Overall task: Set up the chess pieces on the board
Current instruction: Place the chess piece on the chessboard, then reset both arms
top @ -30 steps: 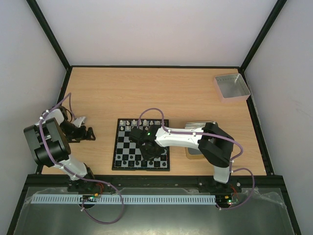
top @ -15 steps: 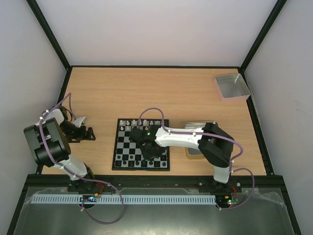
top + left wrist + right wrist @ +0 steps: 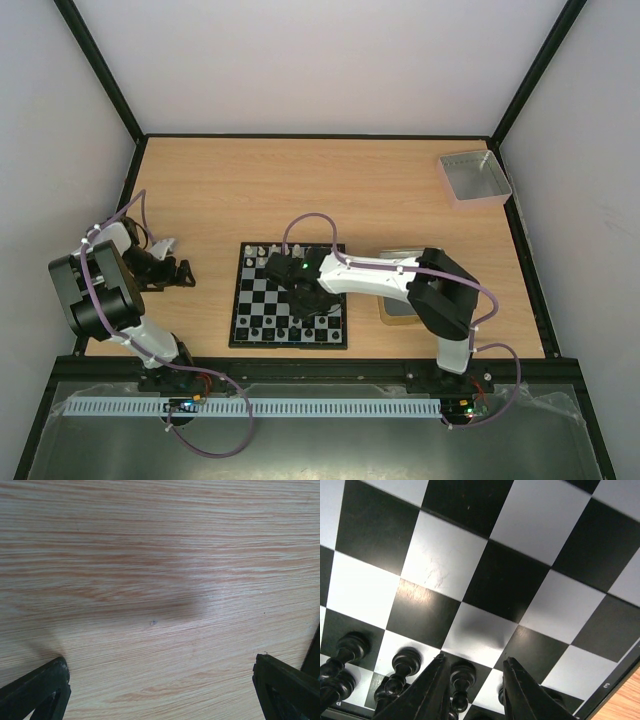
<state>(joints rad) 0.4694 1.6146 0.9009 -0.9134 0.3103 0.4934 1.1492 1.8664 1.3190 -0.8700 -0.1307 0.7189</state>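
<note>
Left fingers (image 3: pixel 178 272) sat wide apart, low over bare desk (image 3: pixel 300 190), well left of the board (image 3: pixel 262 300). Nothing between them in the wrist view, just wood grain. That arm looked idle.

The board lay mid-desk, at the near edge between the two arms. White pieces (image 3: pixel 268 250) lined the far edge. Black pieces (image 3: pixel 402 664) stood along the near edge. The middle squares were bare in the right wrist view.

Right fingers (image 3: pixel 308 305) were down over the board's near half. In the wrist view they stood part-open on either side of a black pawn (image 3: pixel 461 677). The pawn was upright on a square, with daylight showing between it and one finger. It read as straddled, not clamped. More black pieces stood just beside it along the same row.

Judged step: seating a black pawn in the near ranks, at the release stage.

The next move calls for a straight vertical lift. The neighbouring pieces are close enough that any sideways drift would likely topple them. After that, fetch the next piece. The tin (image 3: pixel 392 313) just right of the board is the likely source. It was mostly hidden under the right arm, so its contents can't be told.

The grey tray (image 3: pixel 473 178) sat at the far right corner, well apart from everything.
</note>
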